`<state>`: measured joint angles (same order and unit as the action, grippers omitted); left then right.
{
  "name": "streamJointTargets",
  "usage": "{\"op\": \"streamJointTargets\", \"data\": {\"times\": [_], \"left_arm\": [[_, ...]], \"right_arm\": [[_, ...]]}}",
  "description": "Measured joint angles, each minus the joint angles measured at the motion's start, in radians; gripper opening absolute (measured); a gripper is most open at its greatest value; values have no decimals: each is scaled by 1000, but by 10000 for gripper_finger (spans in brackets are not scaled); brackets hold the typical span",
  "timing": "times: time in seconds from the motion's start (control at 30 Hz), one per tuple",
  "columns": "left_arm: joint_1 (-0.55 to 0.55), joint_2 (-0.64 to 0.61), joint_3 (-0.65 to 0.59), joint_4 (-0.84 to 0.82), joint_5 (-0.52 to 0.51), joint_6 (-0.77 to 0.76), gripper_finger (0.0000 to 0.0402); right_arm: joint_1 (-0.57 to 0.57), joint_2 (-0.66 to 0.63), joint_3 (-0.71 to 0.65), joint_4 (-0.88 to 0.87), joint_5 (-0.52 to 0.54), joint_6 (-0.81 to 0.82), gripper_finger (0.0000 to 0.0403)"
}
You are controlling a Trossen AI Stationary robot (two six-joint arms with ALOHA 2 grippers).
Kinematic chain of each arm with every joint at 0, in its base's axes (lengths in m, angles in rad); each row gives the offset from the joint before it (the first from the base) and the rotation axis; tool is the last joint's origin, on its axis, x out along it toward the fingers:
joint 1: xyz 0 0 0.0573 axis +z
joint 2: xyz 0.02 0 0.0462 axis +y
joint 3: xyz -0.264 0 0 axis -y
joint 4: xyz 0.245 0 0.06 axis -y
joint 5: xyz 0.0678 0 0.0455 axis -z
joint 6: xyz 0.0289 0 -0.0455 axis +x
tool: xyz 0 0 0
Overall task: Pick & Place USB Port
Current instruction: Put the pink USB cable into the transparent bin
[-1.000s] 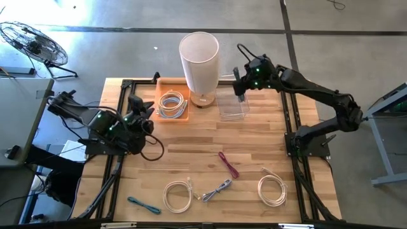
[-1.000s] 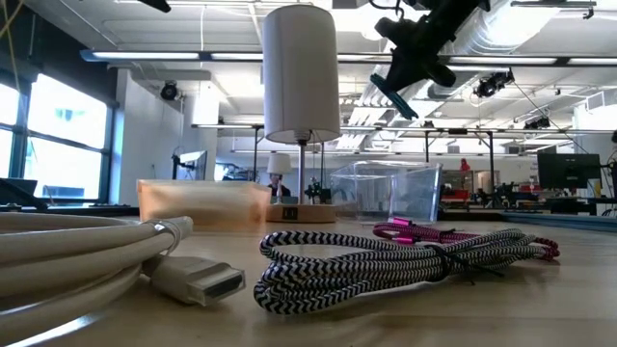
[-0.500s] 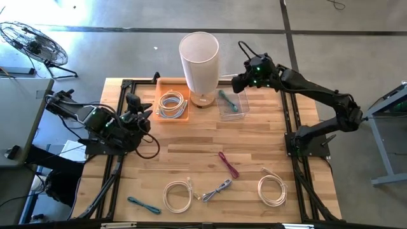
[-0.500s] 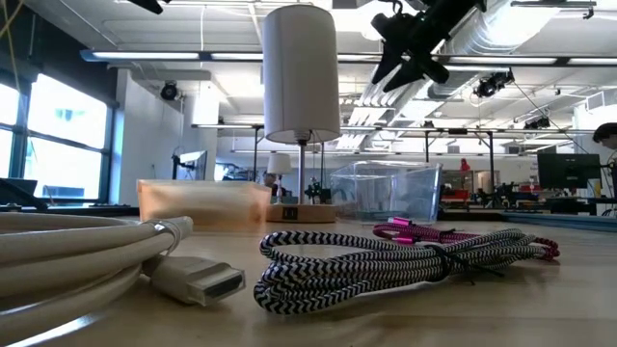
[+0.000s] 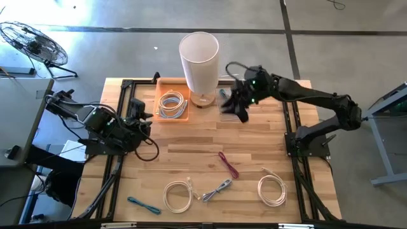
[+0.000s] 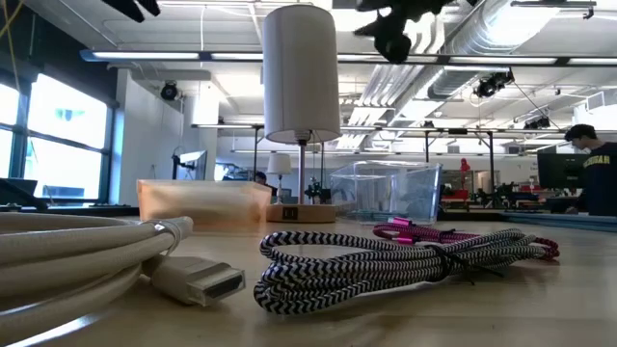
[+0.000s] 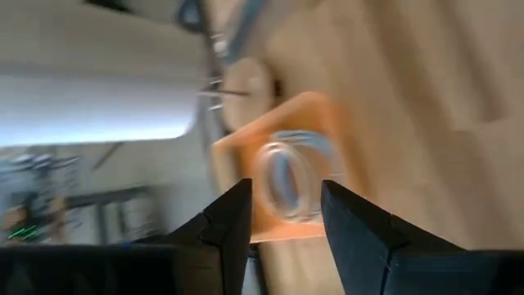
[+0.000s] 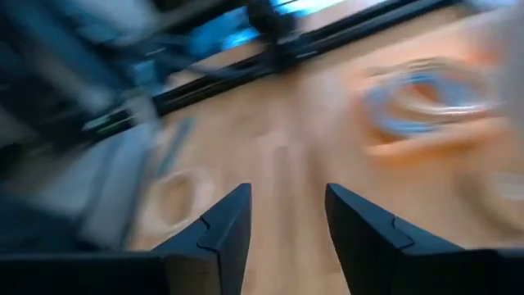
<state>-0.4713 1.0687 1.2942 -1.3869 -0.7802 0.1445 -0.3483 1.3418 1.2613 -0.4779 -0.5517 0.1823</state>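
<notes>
Nearest the front edge of the counter (image 5: 254, 137) lie the loose cables: a teal cable (image 5: 144, 205), a white coil (image 5: 178, 195), a black-and-white braided USB cable (image 5: 217, 189), a second white coil (image 5: 272, 189), and, slightly farther in, a magenta USB cable (image 5: 228, 164). These items appear light and limp. A bundled cable will probably sag and shift when lifted, so the judged best hold is across the bundled middle or at the tie; the rigid connector ends are small and likely slippery.

Farther back, the left hand (image 5: 135, 113) hovers near the left edge of the counter. Its fingers (image 7: 228, 225) stand apart with nothing between them.

At the far side, an orange tray (image 5: 159, 86) holds a white and a light blue coiled cable (image 5: 171, 103). A lamp (image 5: 199, 58) stands beside it. Next comes a clear bin (image 6: 388, 191); a teal cable end (image 5: 224, 94) shows at its edge, the rest hidden by the arm.

The right hand (image 5: 241, 107) is over the clear bin. Its fingers (image 8: 225, 225) are spread and hold nothing.
</notes>
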Motion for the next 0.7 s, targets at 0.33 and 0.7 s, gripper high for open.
{"op": "streamJointTargets", "data": {"times": [0.33,0.7], "left_arm": [[0,1,0,33,207,5,143],[0,1,0,42,324,-71,143]], "right_arm": [[248,0,0,-170,108,59,149],[553,5,0,-251,539,220,149]]}}
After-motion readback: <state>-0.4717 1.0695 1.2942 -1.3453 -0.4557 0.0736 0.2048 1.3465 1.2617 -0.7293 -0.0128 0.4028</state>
